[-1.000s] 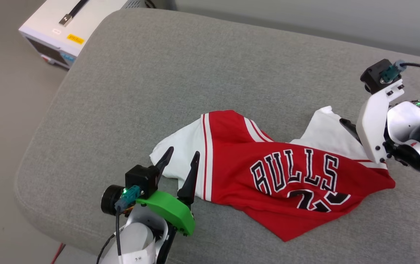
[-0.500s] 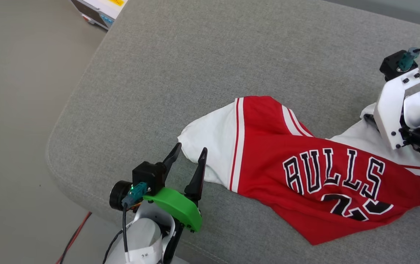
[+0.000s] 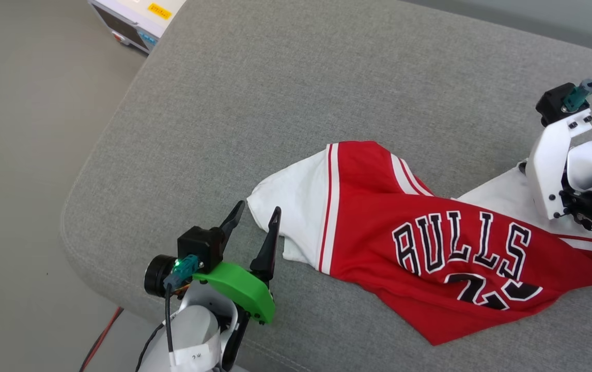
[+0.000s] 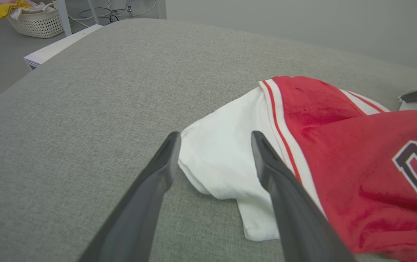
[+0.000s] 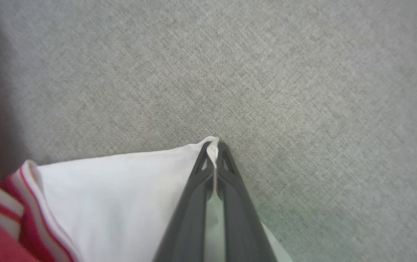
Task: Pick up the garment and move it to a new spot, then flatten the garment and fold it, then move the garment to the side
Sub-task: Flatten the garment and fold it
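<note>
Two hands. The left hand [image 3: 258,207], at 7 o'clock in the head view, is spread wide and holds nothing; its two fingers frame a white sleeve's corner. The right hand [image 5: 214,143], at 3 o'clock, is pinched closed on the other white sleeve's tip. One garment [image 3: 378,227], red and reading "BULLS" over a partly folded-under number, lies crumpled between them on the grey cushion [image 3: 275,103].

Grey fabric couch [image 3: 296,103] on grey floor [image 3: 22,129], white box [image 3: 141,13] beside, wall [image 4: 303,25] behind.
</note>
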